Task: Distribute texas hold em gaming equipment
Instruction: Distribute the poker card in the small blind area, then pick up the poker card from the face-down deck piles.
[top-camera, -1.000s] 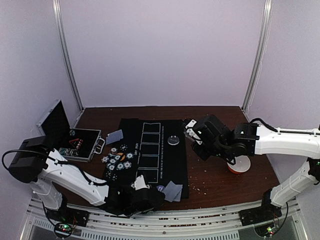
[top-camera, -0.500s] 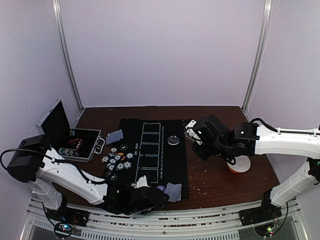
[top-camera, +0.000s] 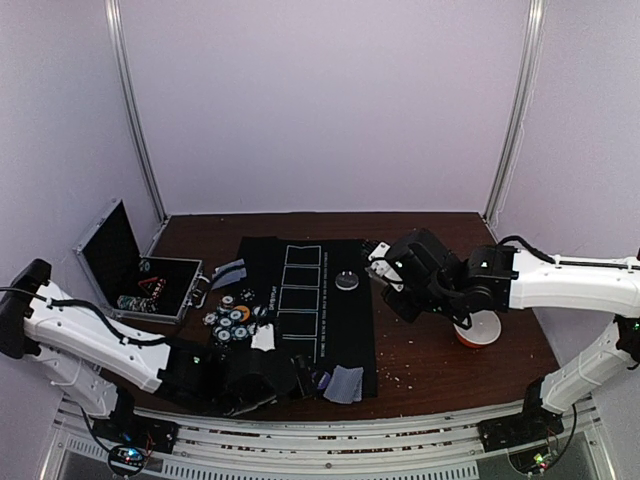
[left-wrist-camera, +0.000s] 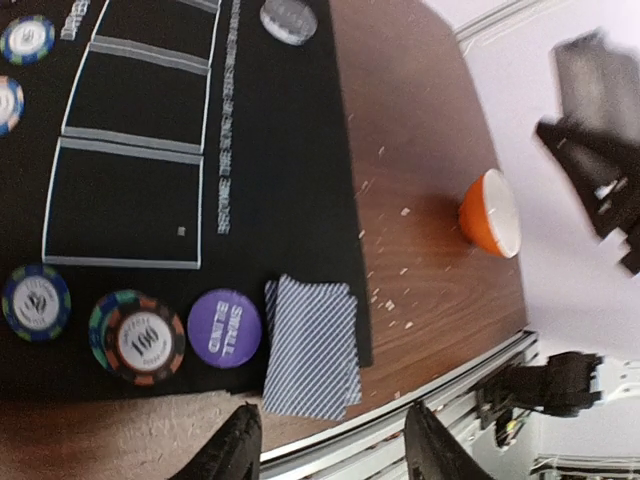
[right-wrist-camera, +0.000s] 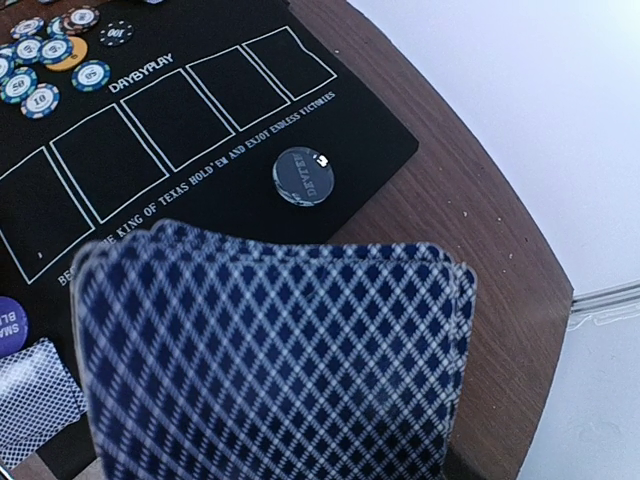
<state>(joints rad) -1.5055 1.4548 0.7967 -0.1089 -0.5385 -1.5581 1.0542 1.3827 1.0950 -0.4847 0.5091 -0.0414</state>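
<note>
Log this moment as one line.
left hand: open, beside dealt cards | right hand: holding deck above mat

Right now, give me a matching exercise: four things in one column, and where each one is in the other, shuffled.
Things:
1 purple disc
2 dealer disc
3 bowl
4 card fan

Places:
A on the table, off the mat
B held up in the air
C on the mat, next to the card pile
D alone, toward the mat's right edge

Pairs: 1-C, 2-D, 3-A, 4-B
</note>
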